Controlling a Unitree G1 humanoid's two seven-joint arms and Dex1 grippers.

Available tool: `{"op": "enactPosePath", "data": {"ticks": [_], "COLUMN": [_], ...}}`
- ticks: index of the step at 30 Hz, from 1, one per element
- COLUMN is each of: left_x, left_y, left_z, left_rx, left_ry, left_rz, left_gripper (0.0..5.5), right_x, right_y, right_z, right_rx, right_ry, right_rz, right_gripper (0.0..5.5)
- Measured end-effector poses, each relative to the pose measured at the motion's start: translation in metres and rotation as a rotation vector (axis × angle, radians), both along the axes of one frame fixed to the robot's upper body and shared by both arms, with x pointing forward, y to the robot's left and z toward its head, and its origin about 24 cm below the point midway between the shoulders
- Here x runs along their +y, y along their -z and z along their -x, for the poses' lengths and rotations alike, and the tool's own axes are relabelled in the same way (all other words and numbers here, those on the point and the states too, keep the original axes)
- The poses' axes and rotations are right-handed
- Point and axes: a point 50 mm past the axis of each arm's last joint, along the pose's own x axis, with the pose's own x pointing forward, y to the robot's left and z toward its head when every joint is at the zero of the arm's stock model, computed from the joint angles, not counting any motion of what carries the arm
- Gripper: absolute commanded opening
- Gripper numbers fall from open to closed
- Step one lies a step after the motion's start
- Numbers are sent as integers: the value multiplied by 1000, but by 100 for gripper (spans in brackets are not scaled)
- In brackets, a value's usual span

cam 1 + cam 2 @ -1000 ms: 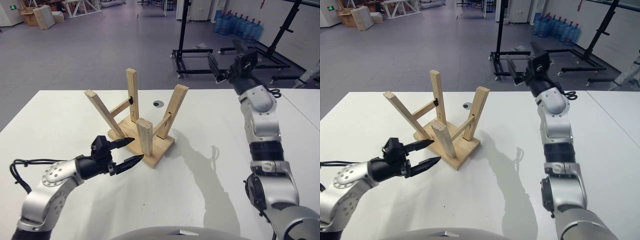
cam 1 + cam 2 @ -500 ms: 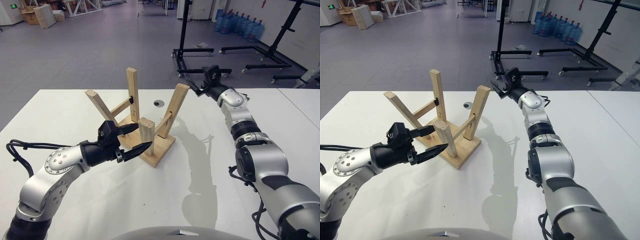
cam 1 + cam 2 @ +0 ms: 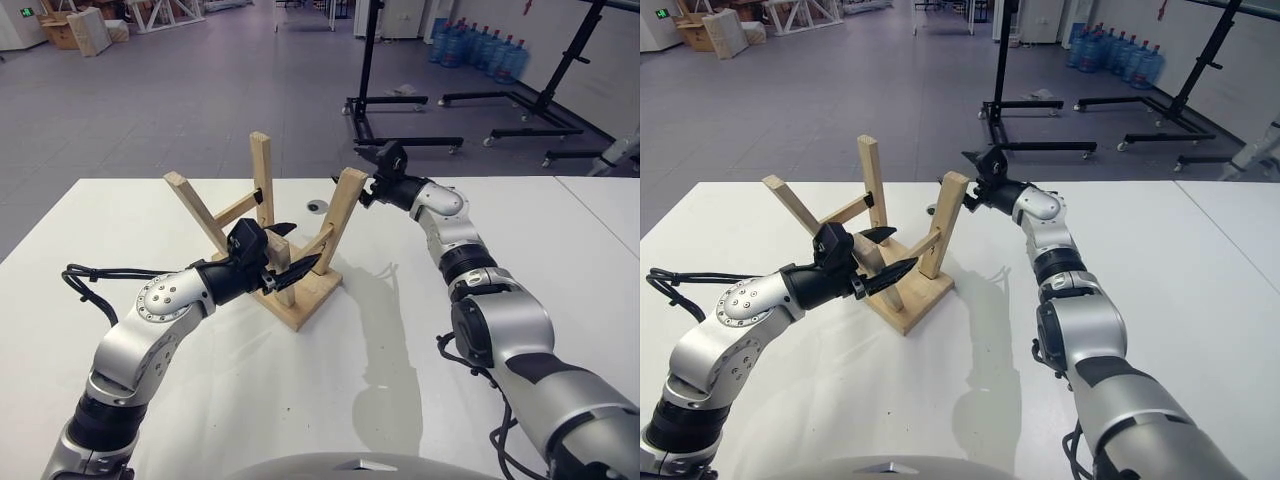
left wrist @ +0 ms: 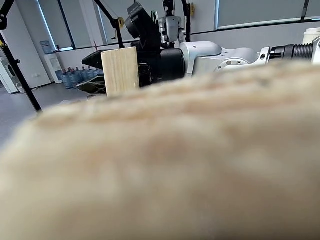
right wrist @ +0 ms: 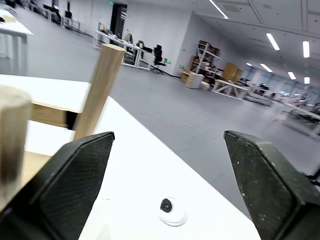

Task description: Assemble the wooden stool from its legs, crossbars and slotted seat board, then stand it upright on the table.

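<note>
The wooden stool lies upside down, its slotted seat board flat on the white table and its legs and crossbars pointing up. My left gripper is open, its fingers straddling the near leg near its top. That wood sits close and blurred in the left wrist view. My right gripper is open, up beside the top of the right leg. In the right wrist view both fingers stand wide apart. A leg stands just outside one of them and nothing lies between.
A small round grommet sits in the table behind the stool. Black wheeled racks and water bottles stand on the floor beyond the far edge. A second table adjoins on the right.
My left gripper advanced from in front of the stool to around the near leg. My right arm swung down and left from high above to the right leg's top. The stool shifted slightly.
</note>
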Motion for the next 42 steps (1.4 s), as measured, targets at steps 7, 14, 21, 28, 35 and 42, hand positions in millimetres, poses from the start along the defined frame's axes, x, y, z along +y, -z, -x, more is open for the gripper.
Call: {"op": "enactPosePath", "data": {"ticks": [7,14,21,28,35,42], "left_x": [3,3,9,10,-6,-15], "left_y": [0,1,1,3,13,33], "left_z": [-1,1,2,-1,2,-4], "left_rx": [-17,-37,-49,-56,8,176], "left_ry": [2,-7,-22,-37,6,87], "left_rz": [-30,-32,-22,8,55,213], "left_gripper": [348,348,348,348,348,348], "right_x": [7,13,17,22,-4,-44], "right_y": [-2,7,12,8,7,-8], "right_z": [0,24,42,44,46,52], "right_rx": [-30,-42,-25,-44,-74,-91], "right_ry": [37,57,144,197,272,432], "right_rz": [44,4,54,123,227,196], "right_gripper": [405,405,405,405,405,405]}}
